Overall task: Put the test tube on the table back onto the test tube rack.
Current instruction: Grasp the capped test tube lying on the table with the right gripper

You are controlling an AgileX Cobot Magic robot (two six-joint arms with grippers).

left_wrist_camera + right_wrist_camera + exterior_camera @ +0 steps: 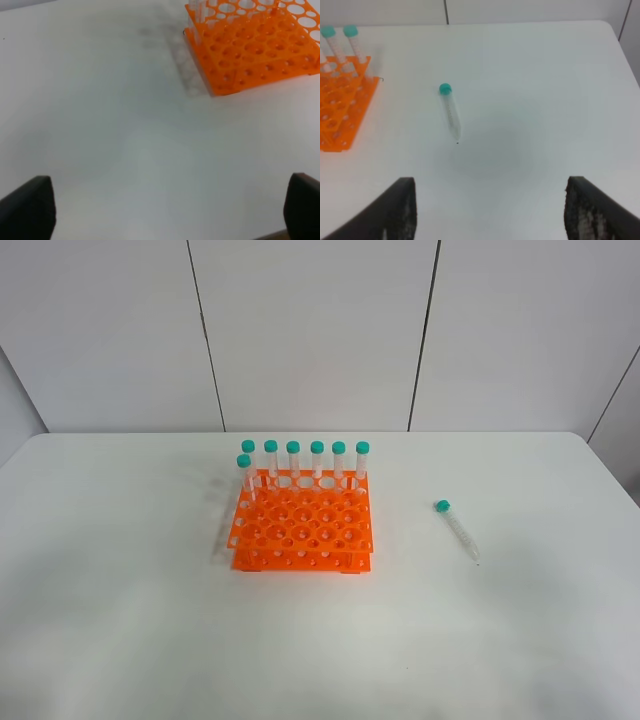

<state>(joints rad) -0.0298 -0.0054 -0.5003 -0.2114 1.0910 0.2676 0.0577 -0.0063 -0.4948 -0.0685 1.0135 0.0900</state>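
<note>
A clear test tube (458,530) with a teal cap lies flat on the white table (120,620), to the right of the orange test tube rack (303,528). Several capped tubes stand in the rack's back row and at its back left. In the right wrist view the lying test tube (450,111) rests ahead of my right gripper (490,210), whose dark fingers stand wide apart with nothing between them. My left gripper (170,210) is open too, over bare table (125,150), with the rack (250,45) further ahead. Neither arm shows in the exterior high view.
Grey wall panels (310,330) rise behind the table's far edge. The table's rounded right corner (607,27) lies beyond the lying tube. White tabletop stretches in front of the rack.
</note>
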